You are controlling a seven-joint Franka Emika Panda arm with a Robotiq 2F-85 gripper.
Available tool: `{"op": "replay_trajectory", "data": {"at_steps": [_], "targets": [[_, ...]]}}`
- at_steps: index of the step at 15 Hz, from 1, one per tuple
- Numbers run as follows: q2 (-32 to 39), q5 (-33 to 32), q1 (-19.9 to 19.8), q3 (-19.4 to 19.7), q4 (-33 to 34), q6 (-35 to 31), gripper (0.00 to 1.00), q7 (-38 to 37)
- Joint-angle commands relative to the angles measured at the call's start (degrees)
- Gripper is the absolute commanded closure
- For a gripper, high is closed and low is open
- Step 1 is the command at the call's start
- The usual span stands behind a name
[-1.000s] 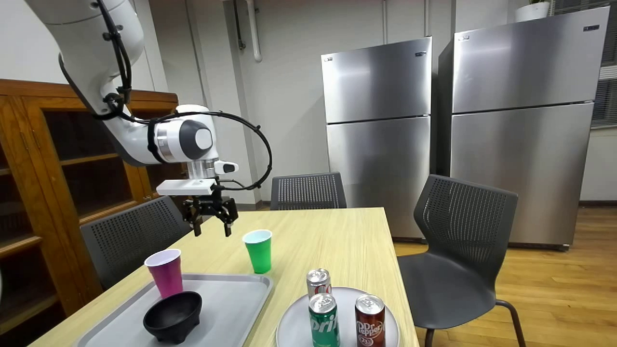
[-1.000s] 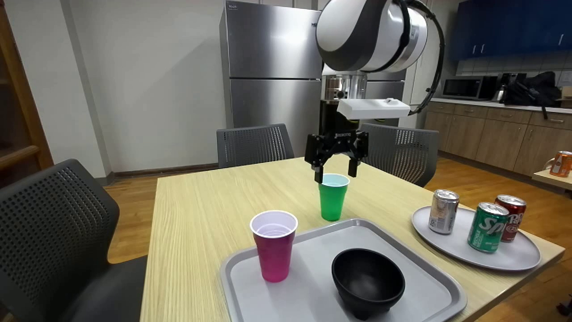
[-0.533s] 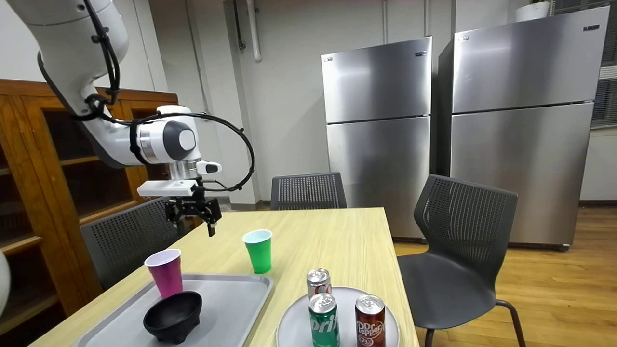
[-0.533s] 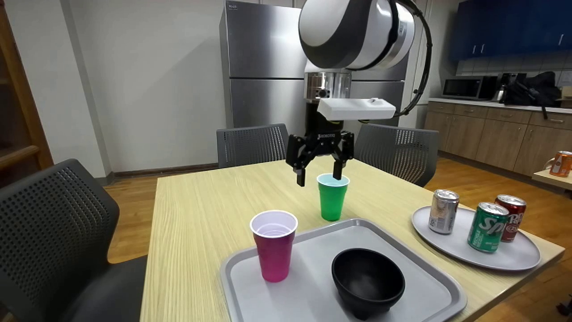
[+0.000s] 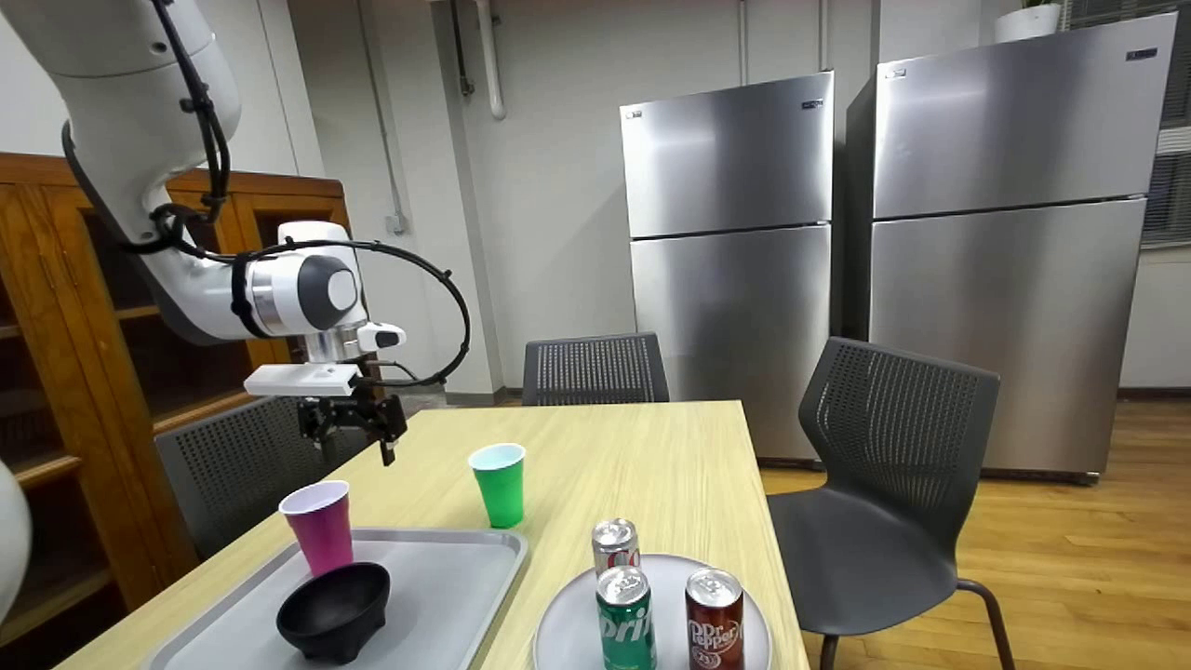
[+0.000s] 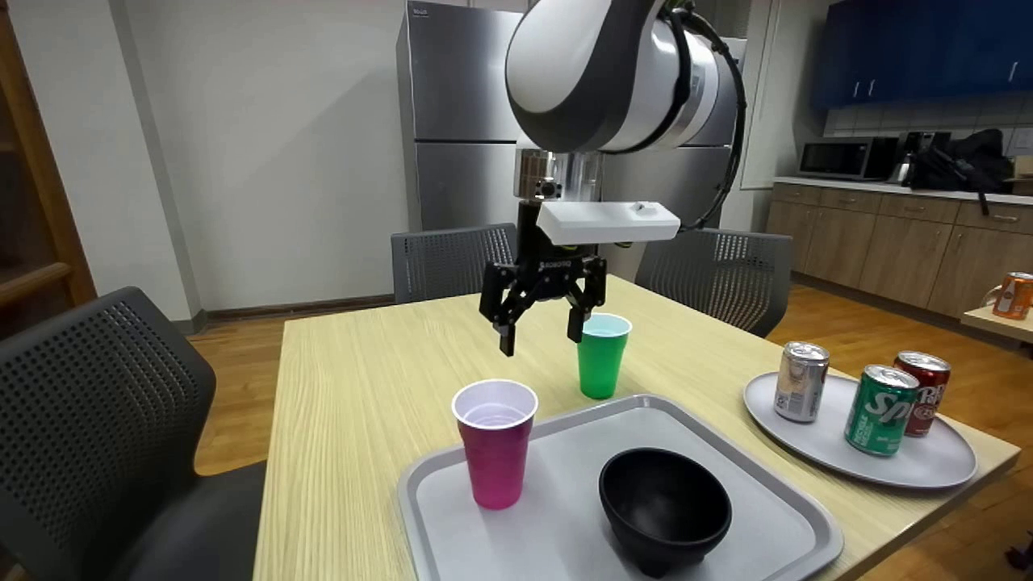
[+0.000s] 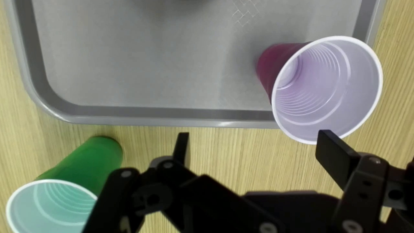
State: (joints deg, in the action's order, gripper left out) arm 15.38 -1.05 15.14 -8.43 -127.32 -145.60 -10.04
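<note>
Cups (image 6: 497,460), 2 (plus 1 bowl (image 6: 663,512))

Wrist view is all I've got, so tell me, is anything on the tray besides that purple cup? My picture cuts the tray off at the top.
Observer: Yes, an exterior view shows a black bowl standing on the tray.
Operator: Okay. On my screen the hand overlaps the purple cup. Am I touching it?
Observer: No, both exterior views show a gap between them, with the hand higher than the cup.
Operator: And what's beside the tray, outside my picture?
Observer: A gray plate with a silver can, a green can and a Dr Pepper can standing on it.
</note>
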Motion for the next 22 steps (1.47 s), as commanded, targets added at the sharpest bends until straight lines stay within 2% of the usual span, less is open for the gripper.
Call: {"op": "replay_trajectory", "data": {"at_steps": [1,13,14,15,16,22], "targets": [[2.69,-0.71,0.79,-0.72,1.61,-1.47,0.0,-1.46],[6.99,-0.37,2.05,-0.81,1.83,-3.5,0.0,-0.91],[6.96,-0.91,2.34,-0.55,1.66,-3.84,0.24,-1.12],[6.96,-1.69,2.79,-0.18,1.42,-4.3,0.26,-1.52],[6.94,-1.9,2.93,-0.09,1.35,-4.51,0.32,-1.65],[6.55,-1.94,3.06,-0.34,0.64,-5.39,0.8,-1.04]]}}
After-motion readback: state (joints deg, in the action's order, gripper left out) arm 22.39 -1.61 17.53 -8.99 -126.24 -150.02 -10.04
